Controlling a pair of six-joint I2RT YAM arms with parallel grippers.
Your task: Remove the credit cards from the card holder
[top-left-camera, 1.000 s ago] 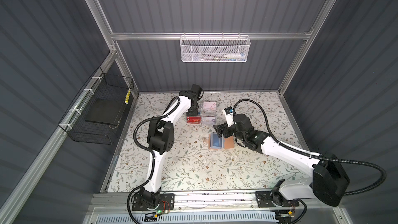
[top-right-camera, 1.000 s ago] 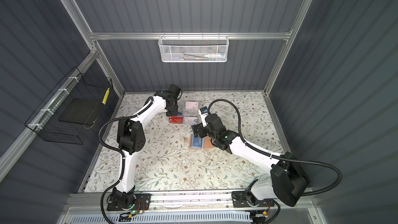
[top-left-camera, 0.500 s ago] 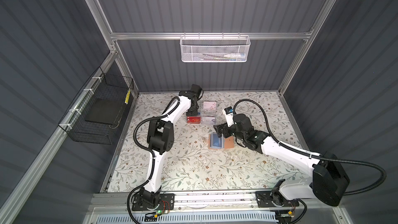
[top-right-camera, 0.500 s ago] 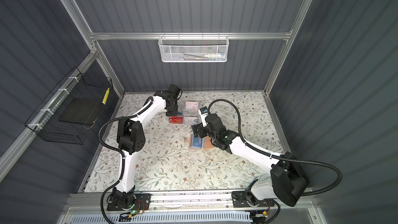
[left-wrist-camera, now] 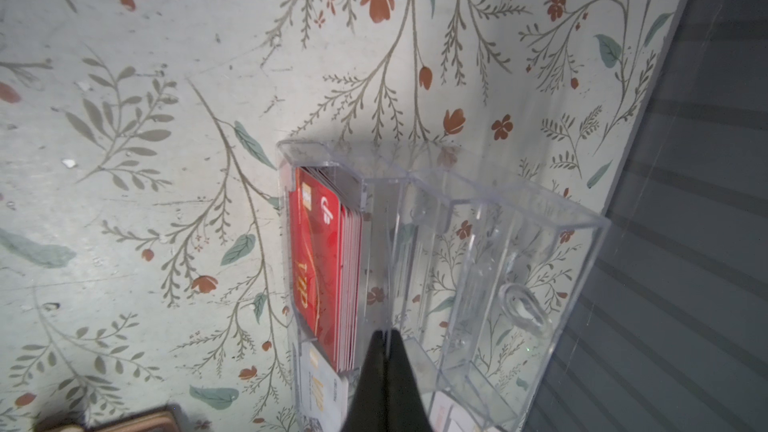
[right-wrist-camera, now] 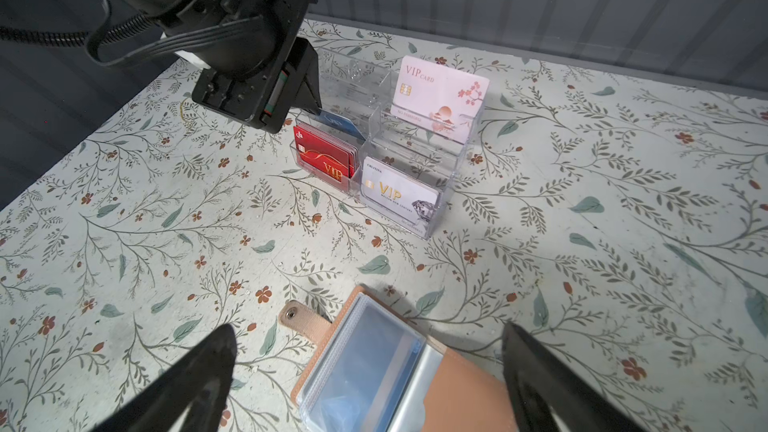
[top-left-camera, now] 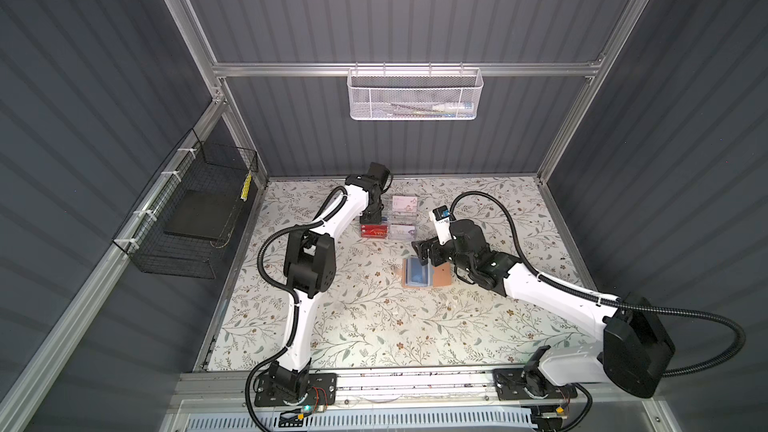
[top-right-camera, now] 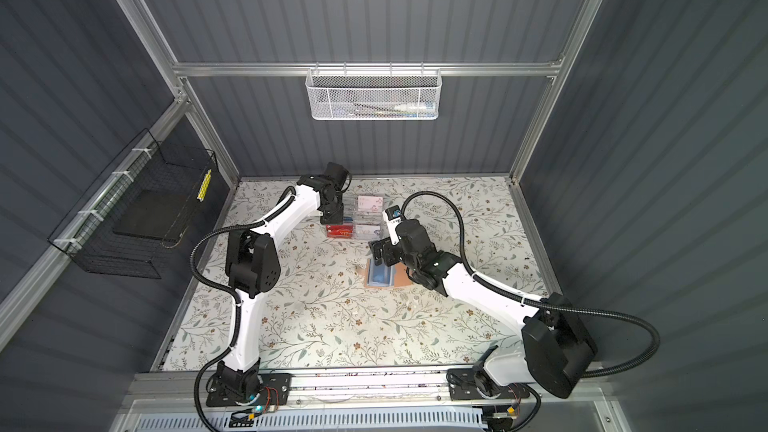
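Blue card [right-wrist-camera: 338, 123] pinched by left tool [right-wrist-camera: 313, 109] | right tool [right-wrist-camera: 368, 332] wide open, empty | nothing moved since

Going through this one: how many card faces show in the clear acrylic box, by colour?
red card: 1
white card: 1
pink card: 1
blue card: 1
Total: 4 faces. The cards stacked behind the red one cannot be counted.

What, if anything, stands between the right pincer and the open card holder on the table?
Nothing visible does. The right pincer hangs open close to the card holder, which lies open on the table with no object between them. The clear acrylic box stands farther off, beyond the holder.
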